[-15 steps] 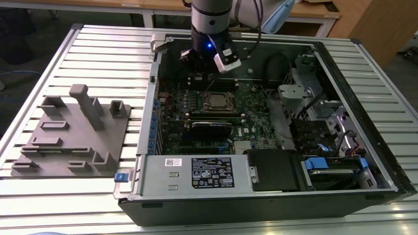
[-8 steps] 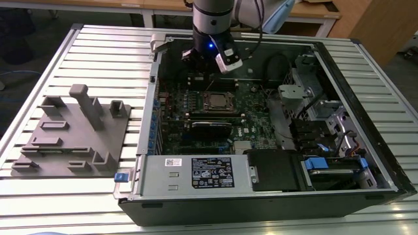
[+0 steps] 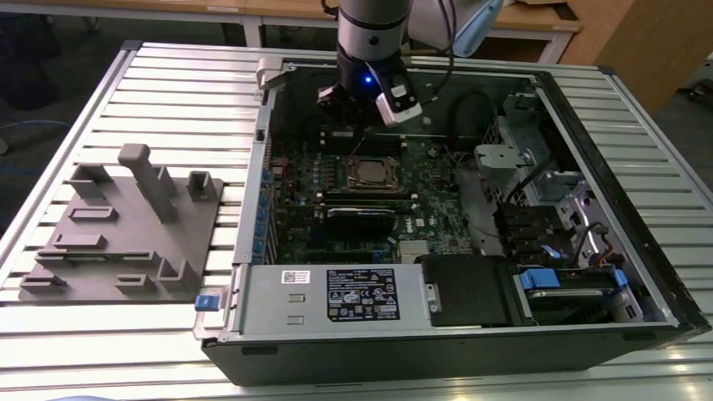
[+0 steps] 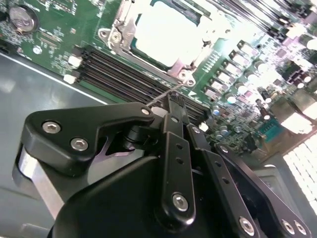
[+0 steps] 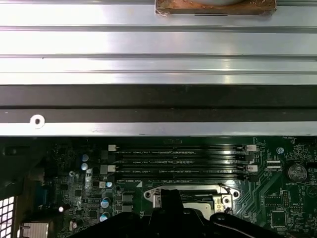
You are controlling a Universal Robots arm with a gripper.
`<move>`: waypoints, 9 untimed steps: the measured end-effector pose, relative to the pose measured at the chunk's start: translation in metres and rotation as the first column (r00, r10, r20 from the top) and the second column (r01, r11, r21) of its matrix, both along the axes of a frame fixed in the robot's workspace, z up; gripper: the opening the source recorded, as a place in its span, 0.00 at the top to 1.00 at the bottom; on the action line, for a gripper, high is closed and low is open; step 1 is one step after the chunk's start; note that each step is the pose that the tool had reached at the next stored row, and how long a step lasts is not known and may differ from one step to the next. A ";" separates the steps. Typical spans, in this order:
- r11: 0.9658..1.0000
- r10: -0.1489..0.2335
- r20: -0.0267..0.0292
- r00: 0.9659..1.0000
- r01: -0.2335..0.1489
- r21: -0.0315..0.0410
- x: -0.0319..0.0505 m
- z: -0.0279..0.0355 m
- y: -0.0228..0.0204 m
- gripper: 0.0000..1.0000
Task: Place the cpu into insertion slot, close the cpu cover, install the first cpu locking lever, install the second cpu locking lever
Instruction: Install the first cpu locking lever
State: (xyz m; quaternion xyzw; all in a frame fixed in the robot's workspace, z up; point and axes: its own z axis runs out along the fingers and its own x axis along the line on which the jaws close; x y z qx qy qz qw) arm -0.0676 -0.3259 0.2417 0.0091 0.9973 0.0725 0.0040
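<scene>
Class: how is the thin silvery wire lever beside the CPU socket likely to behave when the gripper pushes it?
The thin silvery wire lever looks slender and long, so probably springy rather than rigid. Its smooth, rounded metal may slip off the black gripper when pushed sideways.

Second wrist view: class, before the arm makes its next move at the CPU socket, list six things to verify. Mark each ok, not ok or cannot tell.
1. cpu seated in the insertion slot: ok, its silver top lies flat inside.
2. cpu cover closed: ok, its frame lies flat around the chip.
3. gripper at the work spot: ok, its tip meets the locking lever, a thin rod by the socket's corner.
4. Hold on that lever: cannot tell.
5. Lever latched down: cannot tell.
6. Clearance to the memory slots: cannot tell, the gripper hangs just over them.
</scene>
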 end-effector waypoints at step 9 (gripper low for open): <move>1.000 0.000 0.000 1.000 0.000 0.000 0.0073 -0.0027 0.0000 0.90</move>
